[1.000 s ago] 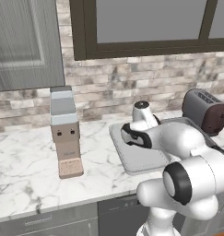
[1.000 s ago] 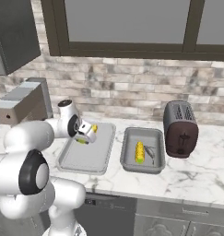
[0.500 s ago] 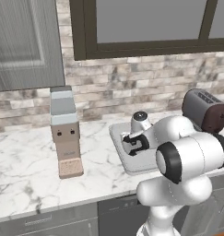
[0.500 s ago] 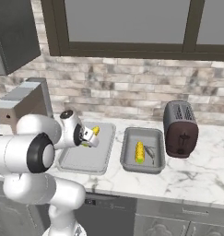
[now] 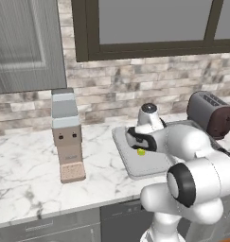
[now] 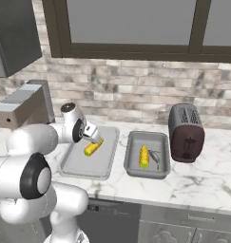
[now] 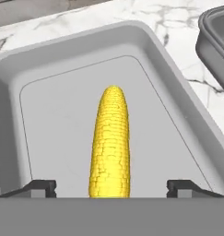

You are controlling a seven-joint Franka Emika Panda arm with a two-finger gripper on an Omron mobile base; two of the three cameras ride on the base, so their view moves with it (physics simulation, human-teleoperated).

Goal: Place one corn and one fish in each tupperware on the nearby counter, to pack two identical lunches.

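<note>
We see the gripper (image 7: 111, 186) with its fingers spread wide, one tip at each side of the near end of a corn (image 7: 111, 140) cob. No contact between pads and cob is visible. The cob lies directly ahead of the tool, flat across the approach axis, on the floor of the left tupperware (image 7: 187, 110). In the right base view the cob (image 6: 92, 147) lies just below the hand.

The other tupperware (image 6: 131, 168), beside the tool, already contains a second cob (image 6: 143, 156) and a fish (image 6: 155, 158).

Handling judgement: we expect the cob to be light, rigid and round, so liable to roll. The bumpy kernels should offer grip. We would take hold across its mid-length, pads on opposite flanks.
</note>
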